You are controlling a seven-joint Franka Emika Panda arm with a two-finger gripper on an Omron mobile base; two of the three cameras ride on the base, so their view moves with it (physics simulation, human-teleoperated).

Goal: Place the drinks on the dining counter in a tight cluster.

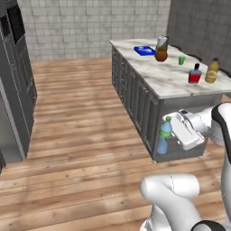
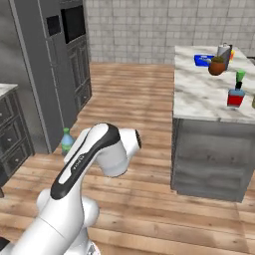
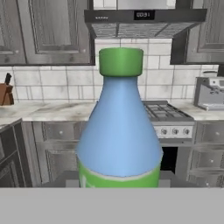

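1. While the arm is carrying, the light-blue bottle sits right in front of the hand camera, green cap up. In the left base view it hangs at the gripper, off the floor, seen against the grey base of the table.
2. Gripper state: closed most of the way, and from the bottle's position at the hand I judge it clamped on the bottle's lower body. Finger contact itself is hidden.
3. Bottle orientation: long axis roughly vertical, cap pointing up, no obvious tilt in the hand or left base views.
4. Other 2 drinks are on the marble top near its near end: blue flask with red label, amber bottle just beside it, both upright. They look near each other but apart.
5. Step in hand, my read: transport of drink 3 of 3 to the table. Bottle is at or above the tabletop level right now.
6. Next move calls for: stay above the overhang edge, move in over the top, set down upright just beside the flask and amber bottle.
7. Risk: clipping the overhang on the way in, or knocking the 2 standing drinks on approach.
8. Further along the top: blue tray, brown pot, small green cup. Not in the approach path.
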